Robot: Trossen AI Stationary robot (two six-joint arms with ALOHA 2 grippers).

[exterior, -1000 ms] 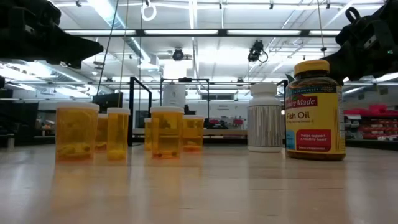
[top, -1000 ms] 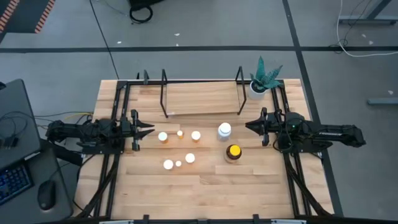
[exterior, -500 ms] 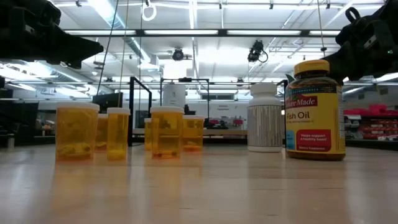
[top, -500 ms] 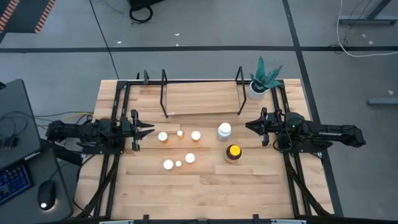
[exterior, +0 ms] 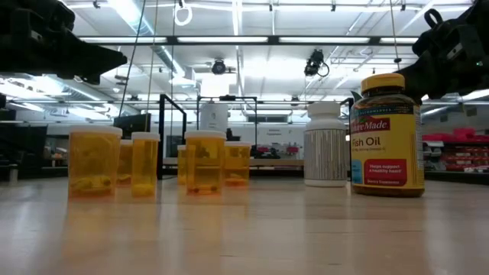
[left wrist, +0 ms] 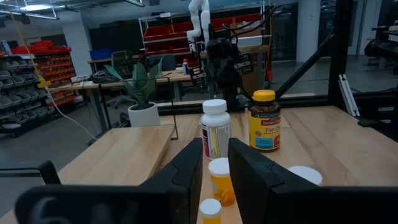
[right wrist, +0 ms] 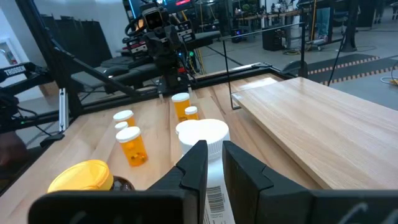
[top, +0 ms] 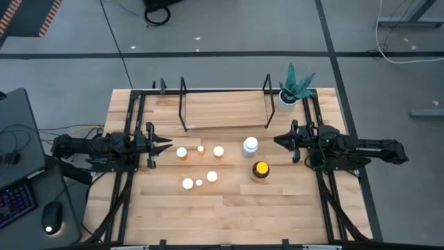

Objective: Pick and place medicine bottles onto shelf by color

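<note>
High view first: we see the left gripper [top: 165,145] hovering at the left side of the desk [top: 229,215], its tips pointing toward the cluster of bottles, and the right gripper [top: 277,141] mirrored at the right side, pointing inward. From each wrist view, we see the jaws standing narrowly apart with only a thin slot between the two dark fingers, and nothing is held in either.

We count six small orange bottles with white caps on the bare desk. Three form a back row: one [top: 182,152] just in front of the left gripper, a smaller one [top: 200,148] beside it, and a third [top: 218,151] further toward the middle. Three more sit in a nearer row [top: 187,183], [top: 199,182], [top: 212,176]. The white bottle [top: 250,145] stands upright between the orange group and the right gripper, and the amber bottle with the yellow cap [top: 260,169] stands just in front of it; in the low view we read "Fish Oil" on its label [exterior: 386,145].

The shelf [top: 225,109] sits at the back of the desk, its black posts around a light board, and we see no bottle on it. A potted plant [top: 290,92] stands by its right end.
</note>
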